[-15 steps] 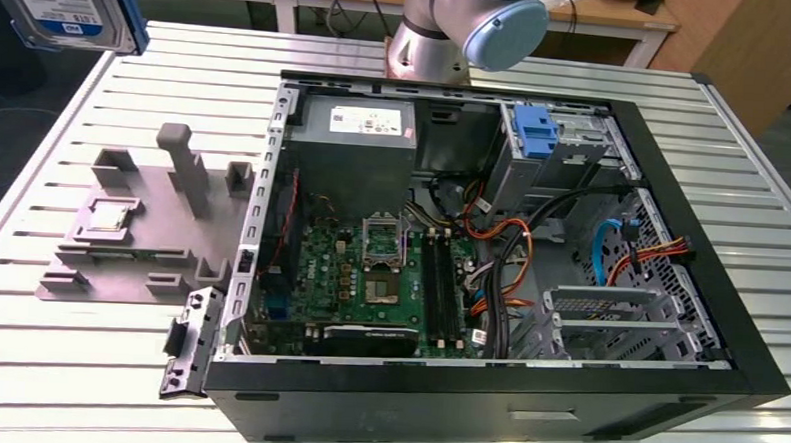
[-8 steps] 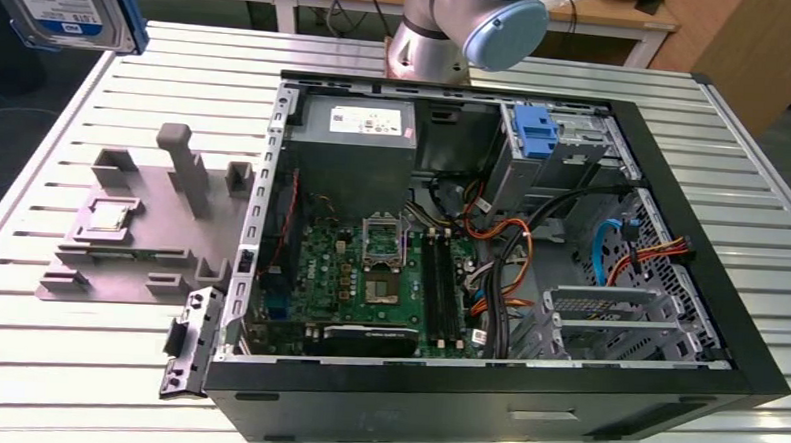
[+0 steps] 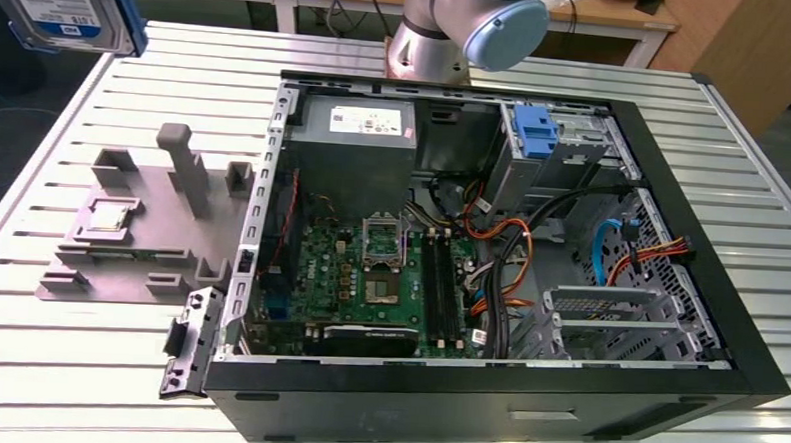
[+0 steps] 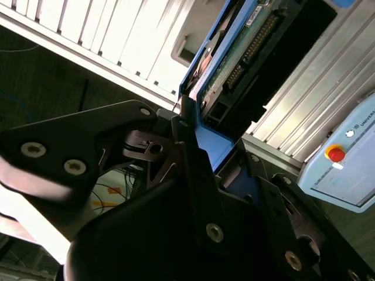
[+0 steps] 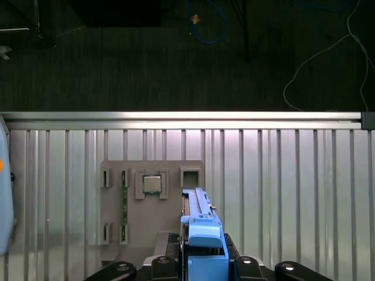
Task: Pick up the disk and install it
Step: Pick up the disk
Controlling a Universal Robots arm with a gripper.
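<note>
gripper (image 5: 204,267): closed on the disk. in the first wrist view its black fingers (image 5: 243,266) press on either side of the blue carrier.
disk (image 5: 199,225): pinched in the gripper, off the table. the first wrist view shows it edge-on, sticking out past the fingertips. in the second wrist view the blue frame (image 4: 205,126) and the drive's green circuit board run away from the black linkages.
disk in the exterior view: its white-and-blue label (image 3: 61,5) sits in the upper corner on the exterior view's left, well apart from the open computer case (image 3: 495,398).
below the disk: the first wrist view looks down past the carrier onto a grey fixture (image 5: 117,202) with a small square chip (image 5: 152,184) set in one of its pockets.
table (image 3: 42,366): slatted metal. it carries the grey fixture on the exterior view's left and the case on the exterior view's right.
case: lies on its side, open, showing a green motherboard (image 3: 366,280), a grey power supply (image 3: 360,125), bundled cables and a blue bracket (image 3: 539,138) in the far drive bay.
arm base (image 3: 464,24): stands behind the case, at the table's far edge.
</note>
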